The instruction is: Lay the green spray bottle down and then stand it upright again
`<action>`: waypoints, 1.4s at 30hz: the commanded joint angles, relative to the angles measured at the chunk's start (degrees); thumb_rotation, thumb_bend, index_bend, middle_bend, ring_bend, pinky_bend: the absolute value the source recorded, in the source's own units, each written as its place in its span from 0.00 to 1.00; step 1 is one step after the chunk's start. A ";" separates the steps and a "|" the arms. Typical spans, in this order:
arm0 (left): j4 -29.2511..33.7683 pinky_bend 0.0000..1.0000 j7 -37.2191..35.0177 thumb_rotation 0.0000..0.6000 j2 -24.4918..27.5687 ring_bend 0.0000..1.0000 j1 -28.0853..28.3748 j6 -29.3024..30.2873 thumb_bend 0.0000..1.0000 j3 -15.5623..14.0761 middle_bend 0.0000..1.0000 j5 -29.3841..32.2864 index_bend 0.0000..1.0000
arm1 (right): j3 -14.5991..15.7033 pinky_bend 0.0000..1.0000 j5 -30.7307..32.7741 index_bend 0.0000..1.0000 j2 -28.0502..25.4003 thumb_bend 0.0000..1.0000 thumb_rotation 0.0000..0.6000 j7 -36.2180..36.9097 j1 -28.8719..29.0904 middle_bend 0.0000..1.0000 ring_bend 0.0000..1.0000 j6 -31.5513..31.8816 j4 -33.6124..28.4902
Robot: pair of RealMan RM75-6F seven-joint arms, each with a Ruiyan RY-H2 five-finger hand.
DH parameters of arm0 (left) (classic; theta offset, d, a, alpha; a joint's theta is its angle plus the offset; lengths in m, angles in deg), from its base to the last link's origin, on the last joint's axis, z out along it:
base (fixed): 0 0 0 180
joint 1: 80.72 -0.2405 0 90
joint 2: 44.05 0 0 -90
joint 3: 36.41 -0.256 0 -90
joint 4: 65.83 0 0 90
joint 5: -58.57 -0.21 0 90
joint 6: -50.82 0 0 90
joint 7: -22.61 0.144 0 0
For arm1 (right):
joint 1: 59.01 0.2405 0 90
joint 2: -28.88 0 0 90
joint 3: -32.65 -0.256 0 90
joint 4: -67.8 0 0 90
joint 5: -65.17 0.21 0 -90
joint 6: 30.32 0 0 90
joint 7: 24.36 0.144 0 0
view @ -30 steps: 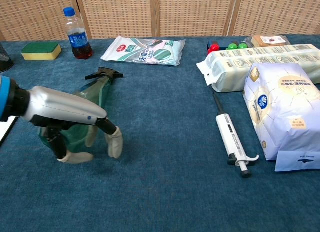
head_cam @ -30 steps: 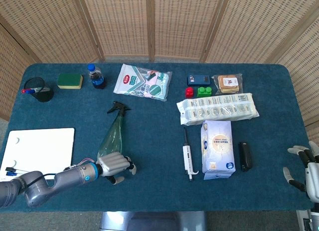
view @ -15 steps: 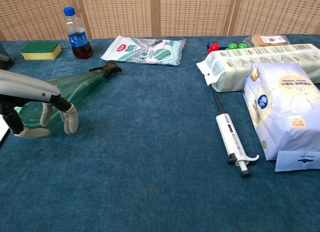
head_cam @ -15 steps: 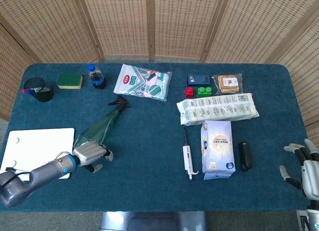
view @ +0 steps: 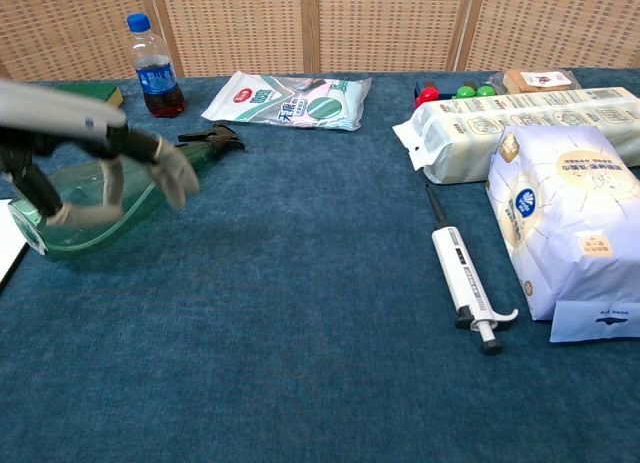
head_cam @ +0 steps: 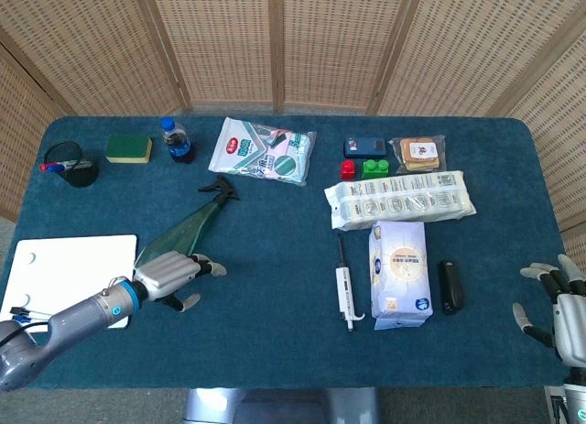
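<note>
The green spray bottle (head_cam: 180, 232) lies flat on the blue table, its black nozzle (head_cam: 218, 188) pointing to the far side and its base near the white board. My left hand (head_cam: 172, 272) hovers over the bottle's base with its fingers spread; in the chest view the left hand (view: 135, 163) is raised above the bottle (view: 85, 223) and only the thumb stays near its side. My right hand (head_cam: 555, 307) sits at the table's front right corner, fingers apart and holding nothing.
A white board (head_cam: 69, 273) lies left of the bottle's base. A blue-capped drink bottle (head_cam: 175, 140), a sponge (head_cam: 128, 148) and a pen cup (head_cam: 69, 165) stand at the back left. A wipes pack (head_cam: 264, 151), a pipette (head_cam: 344, 287) and a white bag (head_cam: 399, 273) lie to the right.
The bottle's base swung left and the bottle settled flat. My left hand has since spread its fingers and lifted them off the bottle. The right hand barely moved.
</note>
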 commanded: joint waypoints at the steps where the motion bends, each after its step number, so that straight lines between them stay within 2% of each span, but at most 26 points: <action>1: 1.37 0.39 -1.75 0.96 2.76 0.18 -1.80 5.31 0.56 2.47 0.24 -0.21 0.16 | 0.11 0.18 -0.05 0.31 0.18 0.38 1.00 0.56 -0.13 0.30 0.09 0.01 0.46; 6: 2.20 0.41 -0.65 0.87 5.21 0.18 -2.50 5.84 0.56 4.00 0.24 5.42 0.15 | 0.14 0.18 -0.17 0.31 0.46 0.38 1.00 1.75 -0.27 0.30 0.09 0.10 1.43; 9: 2.24 0.42 -0.82 0.75 6.36 0.18 -2.52 4.30 0.54 4.31 0.23 9.10 0.14 | 0.16 0.18 -0.22 0.31 0.57 0.38 1.00 2.23 -0.20 0.30 0.09 -0.13 1.91; 11: 2.07 0.42 -1.61 0.62 6.82 0.18 -2.62 3.31 0.47 4.47 0.22 11.08 0.14 | 0.15 0.18 -0.22 0.31 0.65 0.38 1.00 2.40 -0.10 0.30 0.09 -0.31 2.11; 14: 1.19 0.42 -3.68 0.48 7.55 0.18 -2.63 1.09 0.39 4.85 0.22 13.93 0.13 | 0.12 0.18 -0.24 0.31 0.75 0.38 1.00 2.46 0.08 0.30 0.09 -0.61 2.29; 18: -1.39 0.42 -6.82 0.38 8.02 0.17 -2.76 -1.54 0.32 5.74 0.21 18.28 0.12 | 0.01 0.18 -0.31 0.31 0.93 0.38 1.00 2.27 0.36 0.30 0.09 -0.88 2.28; 23: -5.12 0.42 -6.02 0.32 7.48 0.16 -1.90 -4.09 0.30 5.90 0.20 23.47 0.11 | -0.03 0.18 -0.42 0.31 1.20 0.38 1.00 2.06 0.63 0.30 0.09 -1.18 2.28; 27: -7.68 0.43 -1.75 0.33 7.28 0.13 0.81 -7.14 0.30 4.28 0.18 29.86 0.09 | -0.03 0.18 -0.59 0.31 1.38 0.38 1.00 1.96 0.86 0.30 0.09 -1.38 2.32; 31: -8.49 0.43 4.16 0.31 6.13 0.13 3.70 -6.78 0.30 1.78 0.18 35.69 0.08 | -0.03 0.18 -0.76 0.31 1.59 0.38 1.00 2.08 1.06 0.30 0.09 -1.57 2.47; 36: -8.11 0.43 13.04 0.33 4.38 0.13 7.97 -3.75 0.30 -2.04 0.18 42.97 0.08 | 0.00 0.18 -0.79 0.31 1.63 0.38 1.00 2.23 1.16 0.30 0.09 -1.73 2.62; 42: -7.98 0.43 26.84 0.33 0.29 0.13 14.94 2.66 0.30 -7.34 0.19 55.22 0.09 | 0.04 0.18 -0.89 0.31 1.56 0.38 1.00 2.59 1.02 0.30 0.09 -1.45 2.73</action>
